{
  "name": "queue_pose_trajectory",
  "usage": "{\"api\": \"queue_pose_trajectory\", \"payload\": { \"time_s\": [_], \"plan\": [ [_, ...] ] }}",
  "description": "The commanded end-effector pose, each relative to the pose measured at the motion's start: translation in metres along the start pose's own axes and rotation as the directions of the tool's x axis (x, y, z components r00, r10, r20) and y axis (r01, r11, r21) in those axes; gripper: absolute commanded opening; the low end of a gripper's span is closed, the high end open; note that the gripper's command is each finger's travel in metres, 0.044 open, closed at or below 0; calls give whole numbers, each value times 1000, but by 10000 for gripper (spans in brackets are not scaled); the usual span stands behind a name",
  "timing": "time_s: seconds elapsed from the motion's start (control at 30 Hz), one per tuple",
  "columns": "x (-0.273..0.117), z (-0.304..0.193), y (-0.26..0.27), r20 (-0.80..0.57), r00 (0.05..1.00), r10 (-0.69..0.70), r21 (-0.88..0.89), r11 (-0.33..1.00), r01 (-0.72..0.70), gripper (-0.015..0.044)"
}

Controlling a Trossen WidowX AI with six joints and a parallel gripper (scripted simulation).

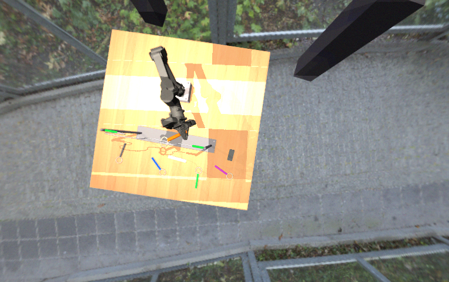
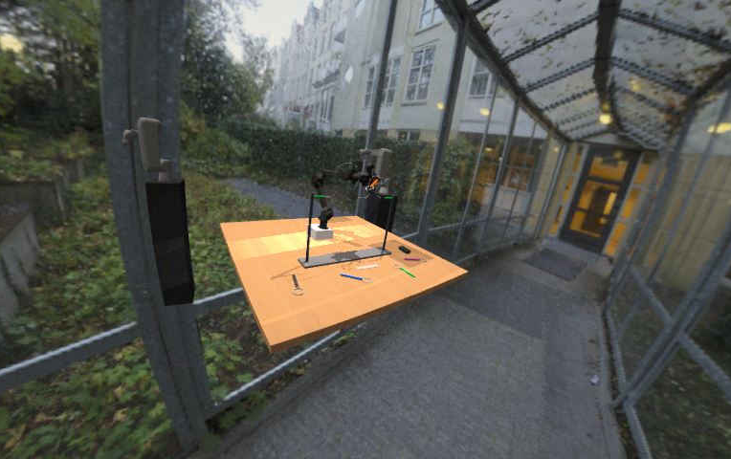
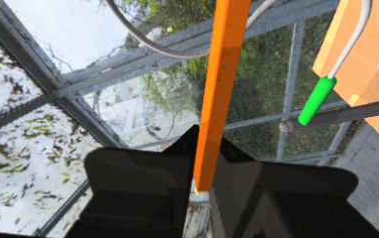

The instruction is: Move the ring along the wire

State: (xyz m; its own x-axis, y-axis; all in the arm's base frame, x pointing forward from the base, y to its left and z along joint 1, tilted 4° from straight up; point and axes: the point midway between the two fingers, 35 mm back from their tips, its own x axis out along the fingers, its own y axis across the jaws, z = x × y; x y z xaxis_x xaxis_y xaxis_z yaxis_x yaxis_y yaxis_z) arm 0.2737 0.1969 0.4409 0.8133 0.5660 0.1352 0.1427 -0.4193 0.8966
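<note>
My gripper (image 1: 185,134) (image 3: 200,130) is shut on the orange handle (image 1: 174,137) (image 2: 374,183) (image 3: 222,59), high above the table. The ring (image 1: 160,139) is at the handle's far end, between the posts as seen from above; it is outside the wrist view. Whether the wire runs through it is too small to tell. One green part (image 1: 110,131) (image 2: 318,196) is by the left post (image 1: 125,131) (image 2: 309,227). The other green part (image 1: 197,146) (image 2: 388,197) (image 3: 317,99) is by the right post (image 2: 387,227) (image 3: 346,115). The grey wire (image 3: 153,50) curves behind the handle.
The posts stand on a grey base plate. On the table (image 2: 278,318) lie loose rings with a dark handle (image 1: 123,148), a blue handle (image 1: 156,164), a green handle (image 1: 197,181) and a magenta handle (image 1: 221,170), plus a white bar (image 1: 177,158) and a dark block (image 1: 231,154).
</note>
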Motion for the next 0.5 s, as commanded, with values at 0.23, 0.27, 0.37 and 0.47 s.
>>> {"api": "queue_pose_trajectory", "payload": {
  "time_s": [0.23,0.27,0.37,0.47],
  "plan": [
    [-2,-2,8,-5,1000,-1,-25,1000,1,-150],
    [-2,-2,8,-5,1000,-4,-31,1000,4,-150],
    [-2,-2,7,-2,1000,-14,-49,999,14,-150],
    [-2,-2,7,1,1000,-26,-71,997,26,-150]
  ]
}}
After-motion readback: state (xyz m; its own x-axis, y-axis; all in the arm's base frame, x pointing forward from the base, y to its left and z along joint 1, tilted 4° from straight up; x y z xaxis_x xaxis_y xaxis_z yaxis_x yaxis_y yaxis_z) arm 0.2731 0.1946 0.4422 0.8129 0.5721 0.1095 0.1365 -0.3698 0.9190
